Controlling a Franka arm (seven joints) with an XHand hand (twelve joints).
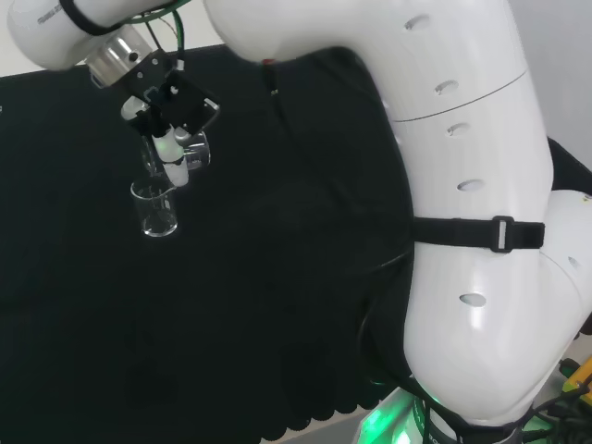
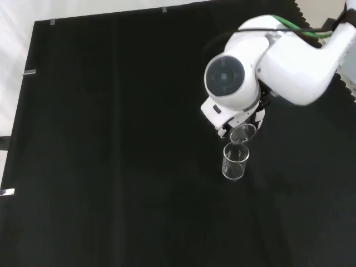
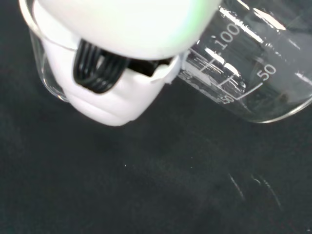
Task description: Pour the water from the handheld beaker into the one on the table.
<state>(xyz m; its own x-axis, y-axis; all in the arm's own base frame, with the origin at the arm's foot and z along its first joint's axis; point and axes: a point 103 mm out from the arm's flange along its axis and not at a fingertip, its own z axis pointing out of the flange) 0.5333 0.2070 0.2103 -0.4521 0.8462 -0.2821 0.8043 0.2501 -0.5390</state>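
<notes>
Open cloth nearly everywhere; one tight cluster of glass.

Two beakers close together: standing beaker (image 2: 235, 162) upright on the black cloth (image 2: 111, 139), held beaker (image 2: 242, 133) tilted just above its rim in the hand (image 1: 171, 106). In the front view, wide bare cloth to the left and below the pair, narrower strip to the right. Above them, blocked by the white arm link (image 2: 278, 55). In the head view, big arm links (image 1: 462, 185) along the right side.

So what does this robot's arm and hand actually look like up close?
The arm is made of big, rounded, glossy white links with small oval dimples, a black strap with a buckle round one link and a round grey cap on a joint. Green cables run along it. The hand is black with white fingertips.
</notes>
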